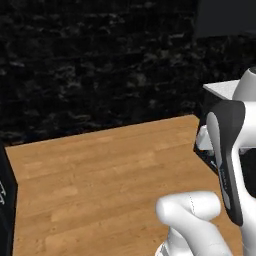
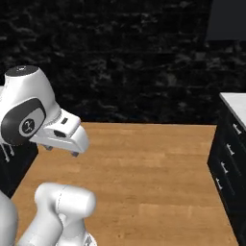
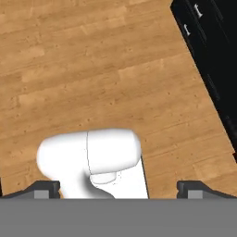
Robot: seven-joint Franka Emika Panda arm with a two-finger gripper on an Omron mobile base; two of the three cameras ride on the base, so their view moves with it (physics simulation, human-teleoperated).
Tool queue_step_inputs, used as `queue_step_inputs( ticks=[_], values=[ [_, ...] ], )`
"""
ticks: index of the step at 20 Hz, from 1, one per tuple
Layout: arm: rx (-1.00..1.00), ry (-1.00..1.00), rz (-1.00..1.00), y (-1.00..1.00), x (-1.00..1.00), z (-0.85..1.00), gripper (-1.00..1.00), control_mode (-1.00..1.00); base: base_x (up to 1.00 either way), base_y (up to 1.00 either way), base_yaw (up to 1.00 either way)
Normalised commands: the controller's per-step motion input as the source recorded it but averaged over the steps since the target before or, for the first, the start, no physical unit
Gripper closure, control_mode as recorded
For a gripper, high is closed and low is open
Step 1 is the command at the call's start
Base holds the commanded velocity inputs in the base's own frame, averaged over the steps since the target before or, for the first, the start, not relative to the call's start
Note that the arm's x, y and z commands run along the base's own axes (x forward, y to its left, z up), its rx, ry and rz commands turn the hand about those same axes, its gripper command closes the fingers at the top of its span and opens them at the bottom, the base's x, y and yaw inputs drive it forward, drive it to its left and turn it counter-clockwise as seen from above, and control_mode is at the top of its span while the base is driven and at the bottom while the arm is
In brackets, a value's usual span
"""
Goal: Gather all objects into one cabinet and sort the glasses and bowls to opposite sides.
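My gripper [image 3: 118,187] points down at a wooden floor [image 3: 92,69]; its two dark fingertips [image 3: 44,187] stand far apart at the bottom corners of the hand view, open with nothing between them. In the right base view the white hand [image 2: 62,134] hangs at the left over the floor. The glasses, the bowls and the other objects are out of view. A dark grey box [image 2: 226,19] sits high on the black brick wall at the top right; I cannot tell whether it is the cabinet.
Black base drawers [image 2: 226,158] with small white handles stand at the right under a pale counter top [image 2: 235,103]. Another black unit [image 1: 5,200] stands at the far left. The black brick wall [image 1: 100,65] closes off the floor behind.
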Motion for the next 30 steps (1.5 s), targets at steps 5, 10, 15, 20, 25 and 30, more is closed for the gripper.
queue_step_inputs(
  ticks=[5,10,15,20,25,30],
  values=[
    [0.0,0.0,0.0,0.0,0.0,0.0,-1.0,1.0,0.05,0.0,-0.66],
    [0.0,0.0,0.0,0.0,0.0,0.0,-1.0,1.0,0.12,0.01,-0.63],
    [0.0,0.0,0.0,0.0,0.0,0.0,-1.0,1.0,0.36,0.3,-0.42],
    [0.0,0.0,0.0,0.0,0.0,0.0,-1.0,1.0,0.71,0.46,-0.33],
    [0.0,0.0,0.0,0.0,0.0,0.0,-1.0,1.0,0.77,0.48,-0.32],
    [0.0,0.0,0.0,0.0,0.0,0.0,-1.0,1.0,0.76,0.49,-0.33]
  ],
)
